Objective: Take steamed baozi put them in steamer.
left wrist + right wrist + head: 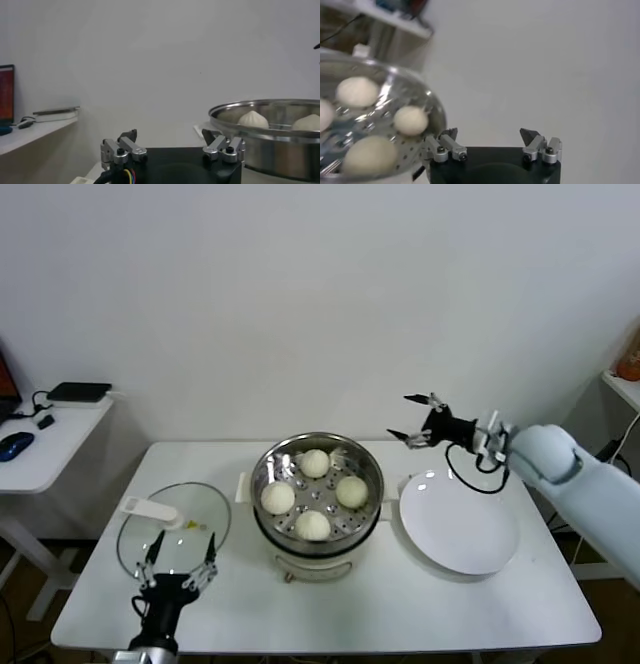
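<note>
The steamer (268,466), a shiny steel basket with a perforated floor on a white pot base, stands in the middle of the table. Several cream-white baozi lie inside it, among them one at the back (316,463), one at the left (278,498) and one at the front (313,525). My right gripper (415,420) is open and empty, raised to the right of the steamer, above the table. My left gripper (180,559) is open and empty, raised over the front left of the table. The steamer (350,65) and baozi (411,120) also show in the right wrist view.
A flat white plate (460,520) lies empty to the right of the steamer. A round glass lid (173,524) with a white handle (152,508) lies to the left, just behind my left gripper. A side desk (40,446) stands at the far left.
</note>
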Controlling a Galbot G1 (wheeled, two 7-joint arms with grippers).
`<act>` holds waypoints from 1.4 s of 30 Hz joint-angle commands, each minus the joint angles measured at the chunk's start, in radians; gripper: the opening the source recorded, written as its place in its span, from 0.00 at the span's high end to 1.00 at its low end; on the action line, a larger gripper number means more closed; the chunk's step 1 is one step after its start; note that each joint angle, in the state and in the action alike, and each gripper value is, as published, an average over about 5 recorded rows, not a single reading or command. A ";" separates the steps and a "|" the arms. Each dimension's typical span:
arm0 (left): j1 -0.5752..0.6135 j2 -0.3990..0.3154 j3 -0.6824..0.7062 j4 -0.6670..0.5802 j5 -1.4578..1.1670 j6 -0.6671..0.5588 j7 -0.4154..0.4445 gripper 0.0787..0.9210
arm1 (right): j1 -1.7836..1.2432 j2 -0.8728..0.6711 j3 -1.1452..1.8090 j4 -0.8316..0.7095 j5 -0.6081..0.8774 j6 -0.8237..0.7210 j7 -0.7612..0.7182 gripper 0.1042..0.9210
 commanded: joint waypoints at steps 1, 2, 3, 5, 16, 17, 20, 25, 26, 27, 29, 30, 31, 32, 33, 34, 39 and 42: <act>0.004 -0.005 0.021 0.005 0.007 -0.001 -0.013 0.12 | -0.841 0.286 0.814 0.183 -0.094 0.159 0.312 0.12; 0.001 -0.005 0.019 0.007 0.006 0.000 -0.013 0.12 | -0.880 0.318 0.832 0.201 -0.088 0.167 0.318 0.12; -0.001 -0.004 0.017 0.009 0.006 0.001 -0.013 0.12 | -0.912 0.344 0.846 0.216 -0.081 0.174 0.322 0.12; -0.008 -0.002 0.011 0.017 0.005 0.005 -0.012 0.12 | -0.977 0.399 0.865 0.242 -0.072 0.190 0.328 0.12; -0.027 0.008 -0.015 0.032 -0.010 0.016 -0.011 0.12 | -1.190 0.588 0.892 0.282 -0.121 0.277 0.275 0.12; -0.027 0.008 -0.014 0.030 -0.010 0.017 -0.011 0.12 | -1.199 0.597 0.892 0.283 -0.125 0.283 0.271 0.12; -0.032 0.005 -0.013 0.026 -0.009 0.020 -0.012 0.12 | -1.218 0.622 0.890 0.288 -0.108 0.291 0.264 0.12; -0.042 0.006 -0.014 0.022 -0.007 0.027 -0.009 0.12 | -1.239 0.638 0.887 0.294 -0.099 0.298 0.240 0.12; -0.044 0.008 -0.015 0.022 -0.008 0.029 -0.008 0.12 | -1.241 0.638 0.887 0.296 -0.097 0.298 0.237 0.12; -0.046 0.009 -0.016 0.023 -0.009 0.030 -0.007 0.12 | -1.243 0.637 0.886 0.298 -0.095 0.298 0.234 0.12; -0.051 0.010 -0.018 0.026 -0.009 0.031 -0.005 0.12 | -1.244 0.635 0.885 0.299 -0.093 0.298 0.229 0.12; -0.052 0.010 -0.019 0.026 -0.009 0.032 -0.003 0.12 | -1.244 0.634 0.884 0.300 -0.091 0.299 0.226 0.12; -0.053 0.010 -0.019 0.026 -0.009 0.033 -0.002 0.12 | -1.244 0.633 0.883 0.299 -0.090 0.299 0.222 0.12; -0.054 0.011 -0.019 0.025 -0.009 0.034 -0.001 0.12 | -1.244 0.633 0.881 0.299 -0.089 0.299 0.217 0.12; -0.055 0.011 -0.019 0.024 -0.009 0.035 0.001 0.12 | -1.245 0.632 0.879 0.299 -0.088 0.299 0.212 0.12; -0.055 0.011 -0.019 0.023 -0.009 0.036 0.002 0.12 | -1.245 0.632 0.877 0.298 -0.087 0.300 0.207 0.12; -0.057 0.011 -0.022 0.022 -0.011 0.036 0.006 0.12 | -1.242 0.637 0.870 0.301 -0.078 0.291 0.189 0.12; -0.057 0.012 -0.026 0.021 -0.014 0.036 0.008 0.12 | -1.240 0.637 0.870 0.301 -0.076 0.289 0.184 0.12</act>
